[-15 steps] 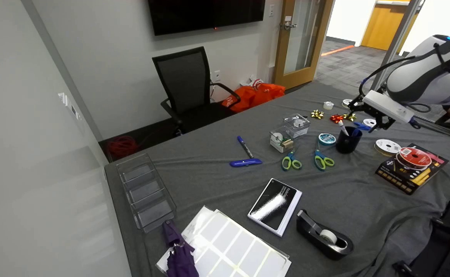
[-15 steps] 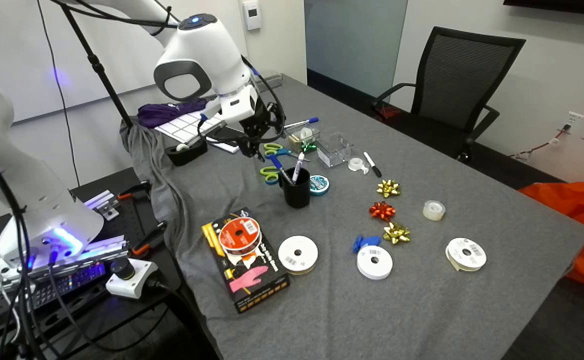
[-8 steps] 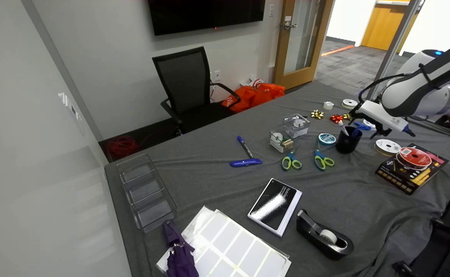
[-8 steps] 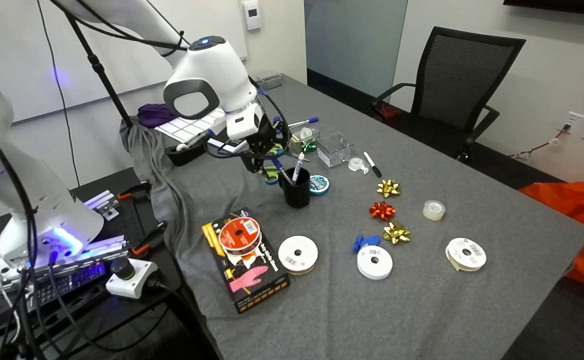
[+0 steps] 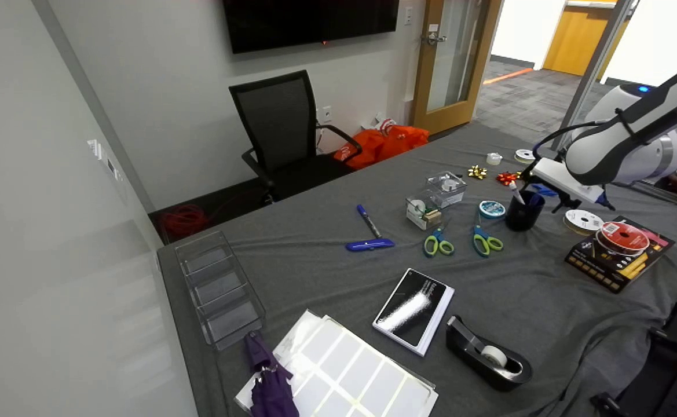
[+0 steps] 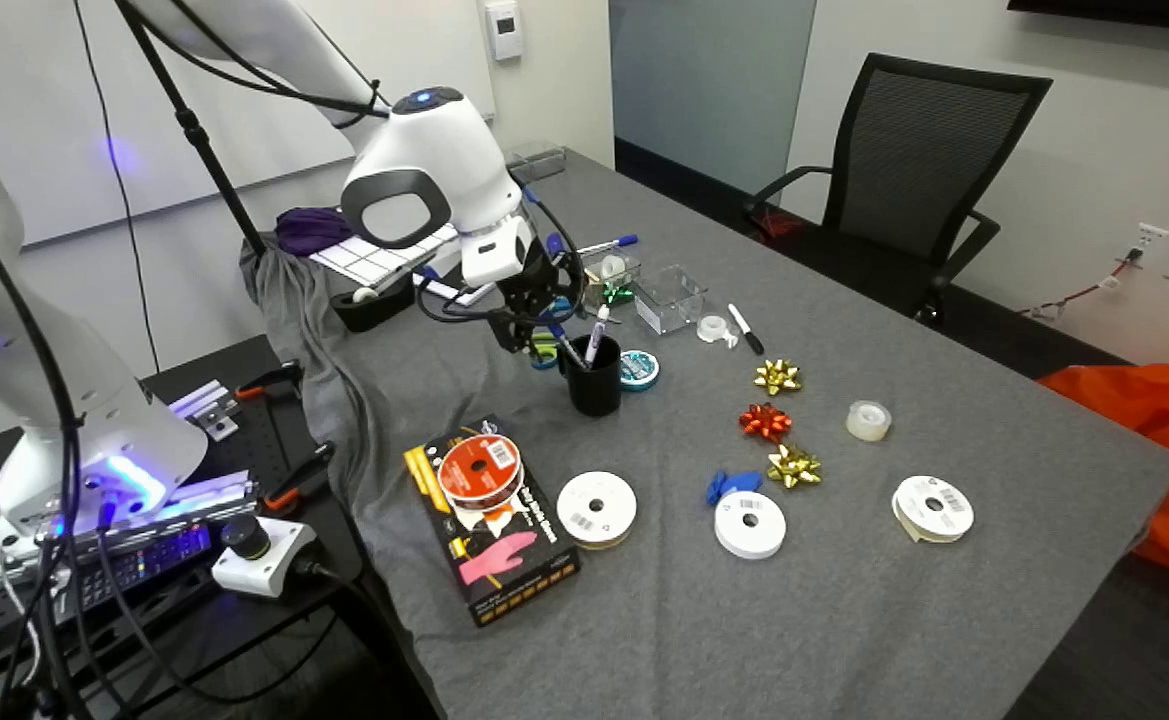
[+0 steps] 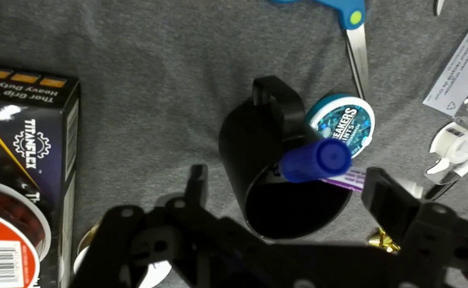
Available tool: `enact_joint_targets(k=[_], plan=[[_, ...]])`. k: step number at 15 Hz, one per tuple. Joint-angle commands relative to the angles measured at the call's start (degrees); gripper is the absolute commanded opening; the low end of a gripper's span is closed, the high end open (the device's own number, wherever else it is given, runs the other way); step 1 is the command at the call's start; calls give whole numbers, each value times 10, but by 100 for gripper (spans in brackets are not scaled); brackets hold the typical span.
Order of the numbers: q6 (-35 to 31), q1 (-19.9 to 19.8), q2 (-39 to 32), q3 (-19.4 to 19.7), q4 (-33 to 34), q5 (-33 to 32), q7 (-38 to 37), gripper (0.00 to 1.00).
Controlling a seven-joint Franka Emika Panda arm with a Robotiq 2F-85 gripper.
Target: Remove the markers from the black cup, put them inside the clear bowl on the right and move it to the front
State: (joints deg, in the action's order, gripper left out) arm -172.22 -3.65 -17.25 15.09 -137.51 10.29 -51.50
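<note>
Toward three o'clock in an exterior view, the black cup (image 5: 523,217) stands upright, unmoved over the last second, with the white marker (image 5: 515,192) and the blue marker (image 5: 534,200) leaning in it; the robot arm (image 5: 622,153), by contrast, has come lower, sliding toward seven o'clock and nearer the cup. In an exterior view, that drop runs toward five o'clock, leaving the arm's end at the cup's ten o'clock; the clear box (image 6: 671,300), possibly the bowl meant, sits between one and two o'clock of the cup. In the wrist view, the gripper (image 7: 289,178) is spread wide with nothing in its grasp, its fingers (image 7: 390,198) at about nine o'clock and just past three of the blue marker's top. The finger past three hides part of the white marker; whether they touch, I cannot tell. I judge this the lining-up for a first pick, likely the blue marker, with both yet to come out and some risk of snagging the white one.
</note>
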Motion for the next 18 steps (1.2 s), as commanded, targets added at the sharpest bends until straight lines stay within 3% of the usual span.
enact_joint_targets(k=[1,3,13,14,18], plan=[[-9,21,-21,19,12,-13,-20,100],[-6,29,-25,24,14,-1,-9,72],[-4,39,-24,33,15,3,-6,3],[-1,40,-22,34,15,2,-7,0],[29,40,0,37,12,0,-6,5]])
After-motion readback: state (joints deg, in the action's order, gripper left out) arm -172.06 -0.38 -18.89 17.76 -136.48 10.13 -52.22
